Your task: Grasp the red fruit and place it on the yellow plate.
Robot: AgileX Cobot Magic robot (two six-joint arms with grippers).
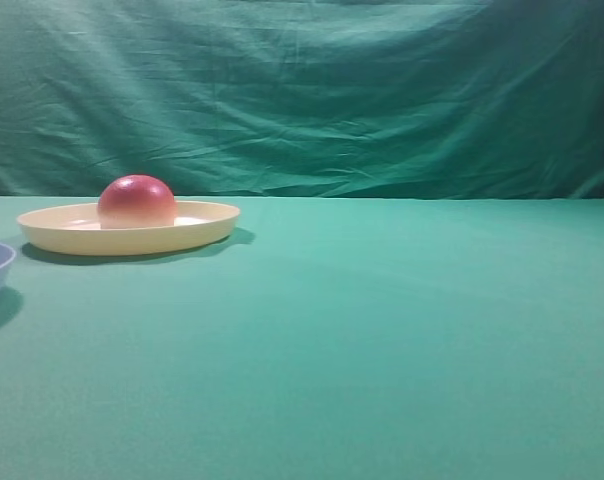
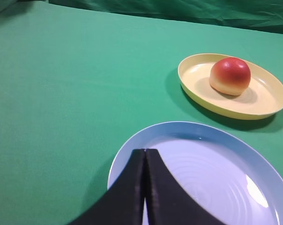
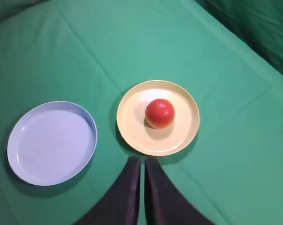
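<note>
A green cloth (image 1: 402,330) covered the whole table and rose as a wrinkled backdrop (image 1: 312,90) behind it in the exterior high view. On that cloth lay two plates, near each other but apart: the light blue dish (image 3: 51,142), the broader of the pair in the right wrist view, and the yellow plate (image 3: 184,133) beside it. From the exterior high view only a sliver of the blue dish showed at the left edge, so little could be told of it there, while the yellow plate sat left of centre with its shadow falling toward the right. The red fruit (image 3: 160,113) rested dome-up inside the yellow plate, a little off its middle, red on top and paler yellow near its flat base, touching the plate's floor and clear of the rim. The left gripper (image 2: 145,157) hung above the near part of the blue dish with its two dark fingers pressed together, only a thin seam between them, and nothing between the tips. The right gripper (image 3: 142,161) hovered high over the cloth just on the near side of the yellow plate, its fingers likewise brought together, with a slim line dividing them and nothing held.
</note>
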